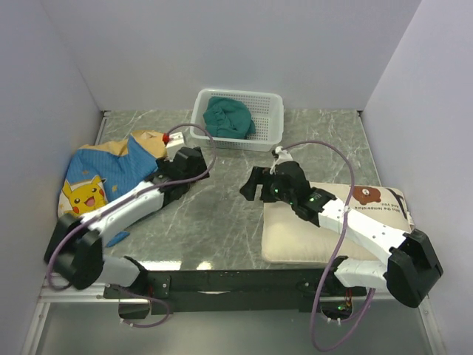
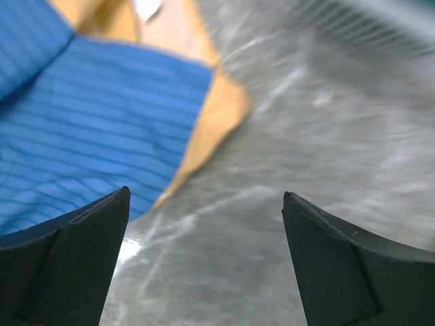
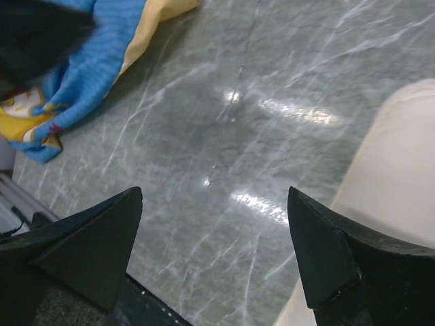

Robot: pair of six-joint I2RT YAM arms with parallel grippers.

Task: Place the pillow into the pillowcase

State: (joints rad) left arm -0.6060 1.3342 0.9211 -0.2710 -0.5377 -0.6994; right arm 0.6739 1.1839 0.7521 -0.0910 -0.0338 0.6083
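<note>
The lettering (image 1: 378, 208) on the pillow (image 1: 292, 233) is too small to read; the right arm (image 1: 369, 231) hides its middle.

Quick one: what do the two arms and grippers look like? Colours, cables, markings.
They match. The left arm and right arm have white links with bulky black joints. A mauve cable loops along each. The left gripper and right gripper have plain black, wedge-shaped fingers. No markings are readable.
</note>
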